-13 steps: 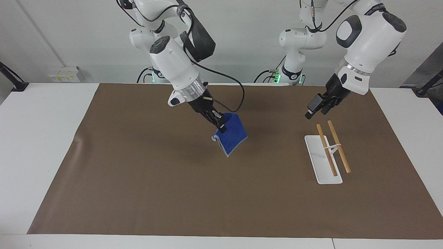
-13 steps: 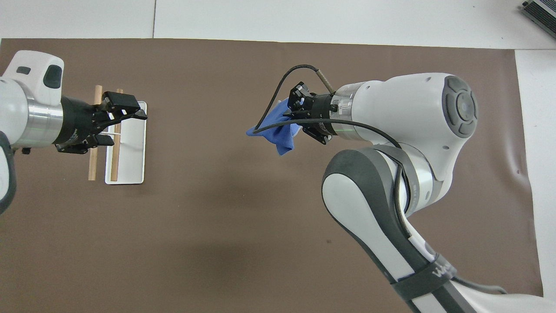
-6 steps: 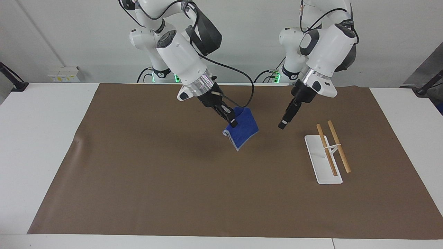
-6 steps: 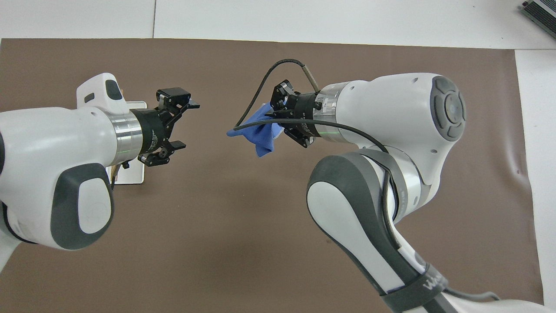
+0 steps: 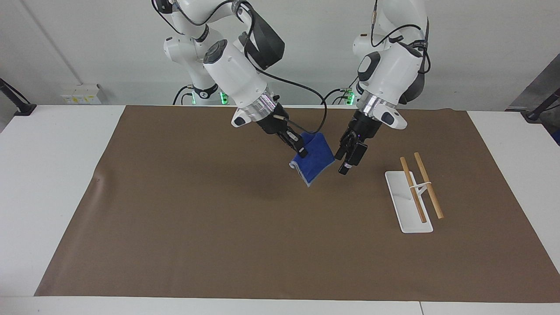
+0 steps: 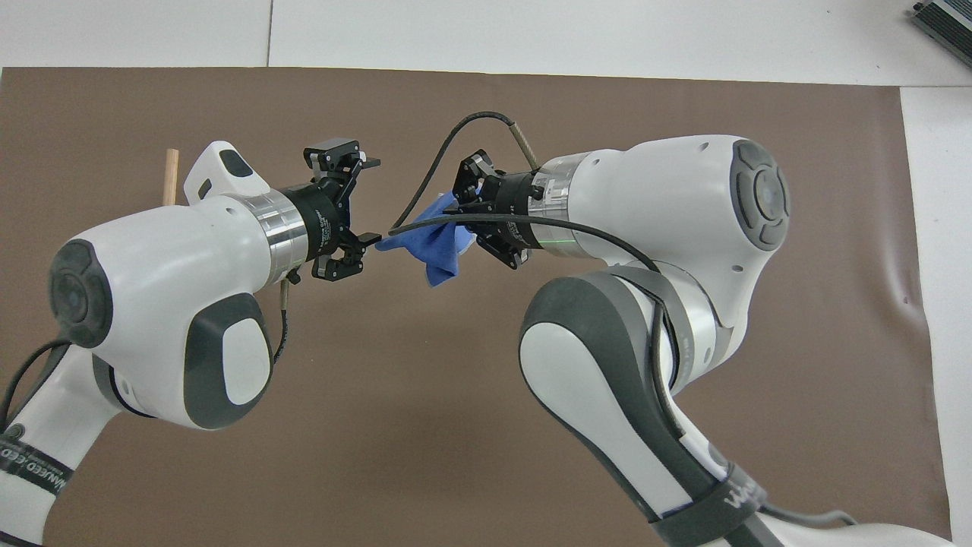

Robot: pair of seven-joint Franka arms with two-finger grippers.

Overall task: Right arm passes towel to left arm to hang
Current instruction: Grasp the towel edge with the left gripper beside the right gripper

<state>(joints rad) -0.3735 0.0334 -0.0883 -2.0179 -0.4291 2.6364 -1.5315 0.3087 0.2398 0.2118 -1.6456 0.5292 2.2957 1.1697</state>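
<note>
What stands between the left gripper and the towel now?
Nothing visible does. The open left gripper hangs beside the towel, which the right gripper holds up over the brown mat.

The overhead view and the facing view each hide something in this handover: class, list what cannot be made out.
- Overhead view: the towel rack is hidden under the left arm; only one wooden bar tip shows.
- Both views: whether the open left gripper already touches the towel cannot be told.
- Facing view: the right gripper covers the towel's gripped edge.
</note>
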